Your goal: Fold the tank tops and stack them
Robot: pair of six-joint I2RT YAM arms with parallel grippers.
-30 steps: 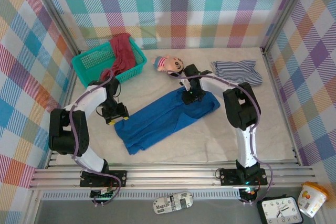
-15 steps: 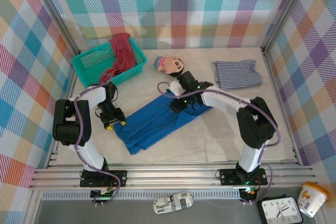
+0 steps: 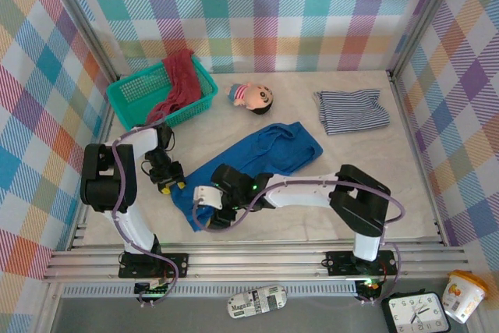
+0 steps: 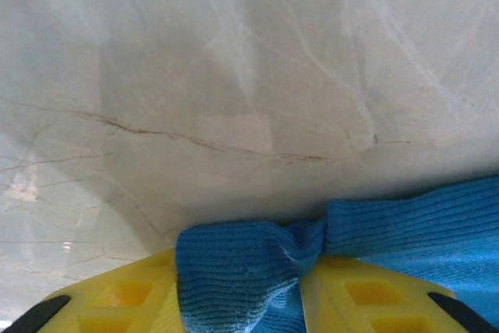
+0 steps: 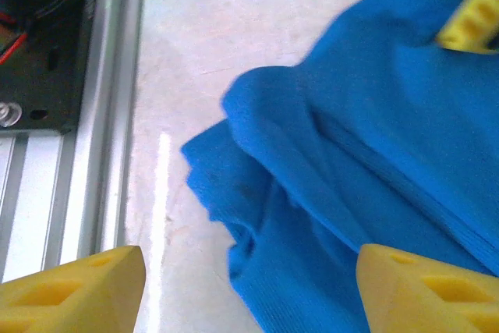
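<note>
Blue top point(image 3: 265, 157): it lies slanted across the middle of the table point(image 3: 390, 185). One end is by the left arm and the other end points to the far right.
Left gripper point(image 3: 166, 182): it is closing on the left edge of the blue top. A little bunch of cloth sits between its yellow fingers point(image 4: 117, 302).
Right gripper point(image 3: 212, 212): its fingers are wide apart and hold nothing. It hangs just over the near corner of the blue top, close to the front rail.
Striped top point(image 3: 352, 109): it lies alone at the far right, well apart from the blue top.
Red top point(image 3: 178, 83): it hangs over the edge of the basket point(image 3: 132, 91) at the far left.
Doll point(image 3: 253, 97): it lies just past the blue top, between the basket and the striped top.
How it feels: I think the blue top is soft, light and floppy. It will sag and wrinkle when pulled, but it will not break.
Where to hold: the corners and edges look best, one gripper on each corner of the same end. Then the cloth lifts evenly.
Watch out: the near corner is lumpy, with layers on top of each other. A pinch there may catch only the top layer.
</note>
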